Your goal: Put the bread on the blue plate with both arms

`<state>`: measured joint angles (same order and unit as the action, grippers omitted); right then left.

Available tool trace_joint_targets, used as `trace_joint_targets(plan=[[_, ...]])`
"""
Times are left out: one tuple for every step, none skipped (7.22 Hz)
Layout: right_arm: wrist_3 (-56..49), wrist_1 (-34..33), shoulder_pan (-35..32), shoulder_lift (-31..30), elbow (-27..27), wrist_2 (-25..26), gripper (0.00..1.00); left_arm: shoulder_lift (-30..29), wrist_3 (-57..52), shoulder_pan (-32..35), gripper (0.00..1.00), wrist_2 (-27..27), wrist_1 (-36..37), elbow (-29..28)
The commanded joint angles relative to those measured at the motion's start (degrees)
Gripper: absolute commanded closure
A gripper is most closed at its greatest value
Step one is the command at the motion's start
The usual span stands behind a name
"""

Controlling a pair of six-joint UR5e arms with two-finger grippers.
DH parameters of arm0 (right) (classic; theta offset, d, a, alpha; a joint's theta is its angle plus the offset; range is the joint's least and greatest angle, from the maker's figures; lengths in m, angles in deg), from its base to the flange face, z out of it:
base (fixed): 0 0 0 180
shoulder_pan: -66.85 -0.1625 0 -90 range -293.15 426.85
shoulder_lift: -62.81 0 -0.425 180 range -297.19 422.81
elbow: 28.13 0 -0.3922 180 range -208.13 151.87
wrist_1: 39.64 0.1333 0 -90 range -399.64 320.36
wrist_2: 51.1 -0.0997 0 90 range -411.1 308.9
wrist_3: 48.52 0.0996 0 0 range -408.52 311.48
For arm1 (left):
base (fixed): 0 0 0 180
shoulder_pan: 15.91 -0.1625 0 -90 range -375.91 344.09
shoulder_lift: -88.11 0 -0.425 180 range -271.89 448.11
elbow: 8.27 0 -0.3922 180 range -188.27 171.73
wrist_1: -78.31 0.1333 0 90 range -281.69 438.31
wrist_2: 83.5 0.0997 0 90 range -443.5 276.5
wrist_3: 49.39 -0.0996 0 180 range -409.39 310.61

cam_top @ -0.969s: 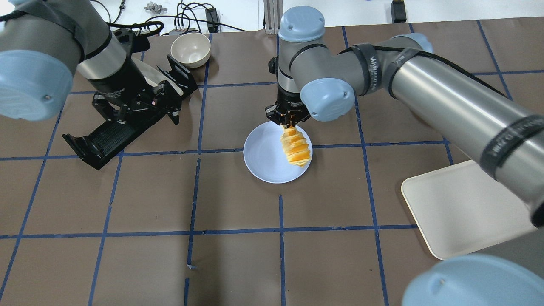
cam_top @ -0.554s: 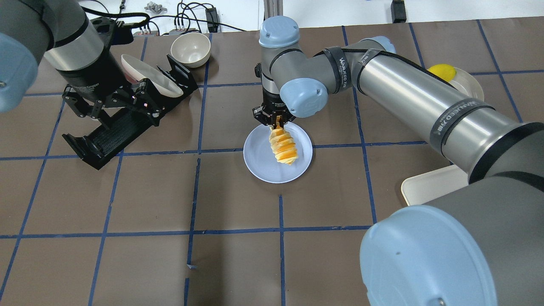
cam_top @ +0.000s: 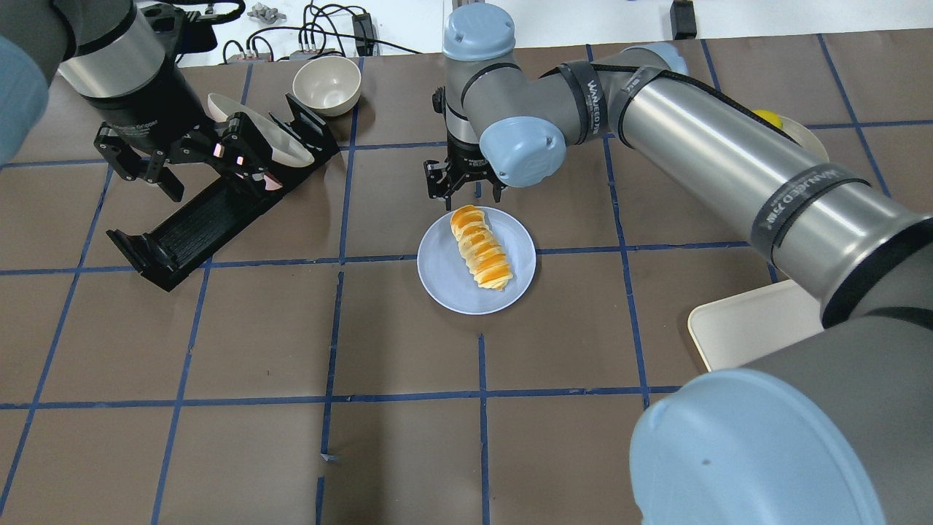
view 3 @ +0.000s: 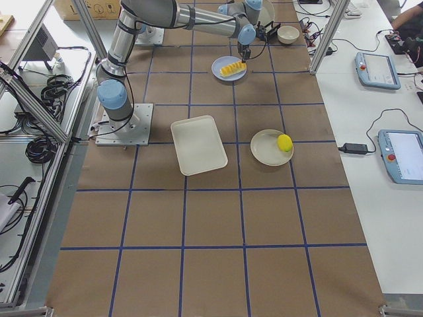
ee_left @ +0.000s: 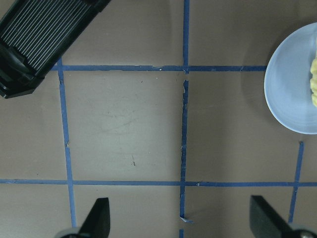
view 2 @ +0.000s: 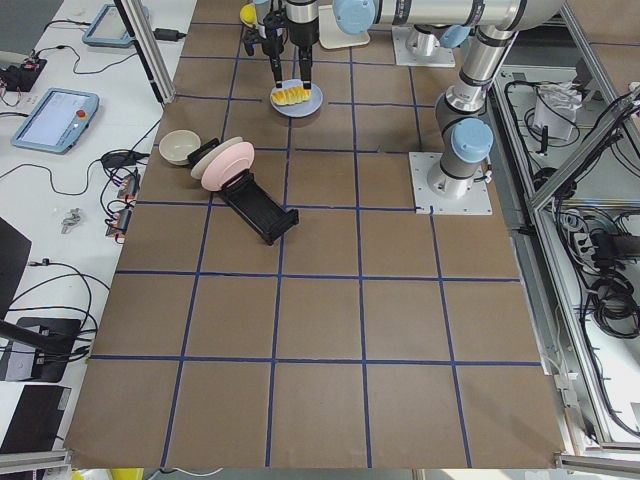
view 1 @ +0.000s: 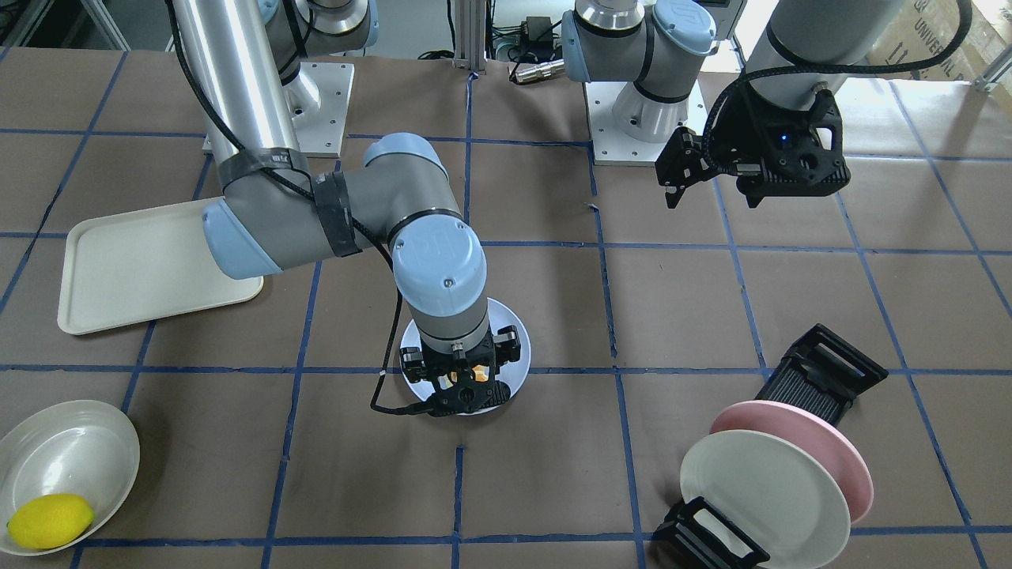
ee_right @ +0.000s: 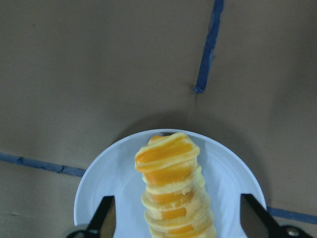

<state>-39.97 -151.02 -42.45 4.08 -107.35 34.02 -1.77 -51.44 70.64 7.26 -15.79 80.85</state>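
The bread (cam_top: 479,246), an orange and cream spiral roll, lies flat on the blue plate (cam_top: 444,281) at the table's middle. My right gripper (cam_top: 464,188) is open and empty, just behind the bread's far end and above the plate's far rim. In the right wrist view the bread (ee_right: 171,188) lies on the plate (ee_right: 106,181) between the spread fingertips (ee_right: 104,214). My left gripper (cam_top: 208,179) is open and empty, held high over bare table, nearer than the black dish rack. In the left wrist view the plate (ee_left: 290,94) shows at the right edge.
A black dish rack (cam_top: 182,230) holds a pink plate (view 1: 838,450) and a cream plate (view 1: 763,494). A cream bowl (cam_top: 326,84) stands behind it. A cream tray (cam_top: 751,328) lies at the right. A lemon (view 1: 49,520) sits in a shallow bowl (view 1: 75,446).
My right gripper opened and let go of the bread, which now lies flat on the blue plate; the gripper is still close to it. My left gripper shifted left and farther back.
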Motion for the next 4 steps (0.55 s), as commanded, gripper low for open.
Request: trace_joint_targets(plan=[[-3.3,0.1,2.7,-6.5,-1.4,0.1,0.00,0.1,0.0,-0.2,0.00,-0.1,-0.1,-0.2],[-7.2,0.1,6.1,-10.1,-2.9,0.2,0.00,0.1,0.0,-0.2,0.00,-0.2,-0.1,-0.1],[-7.7,3.2,9.9,-14.6,-4.0,0.0,0.00,0.1,0.0,-0.2,0.00,-0.2,0.0,-0.2],[-11.2,8.6,12.8,-19.9,-6.0,0.0,0.00,0.1,0.0,-0.2,0.00,-0.3,-0.1,-0.2]])
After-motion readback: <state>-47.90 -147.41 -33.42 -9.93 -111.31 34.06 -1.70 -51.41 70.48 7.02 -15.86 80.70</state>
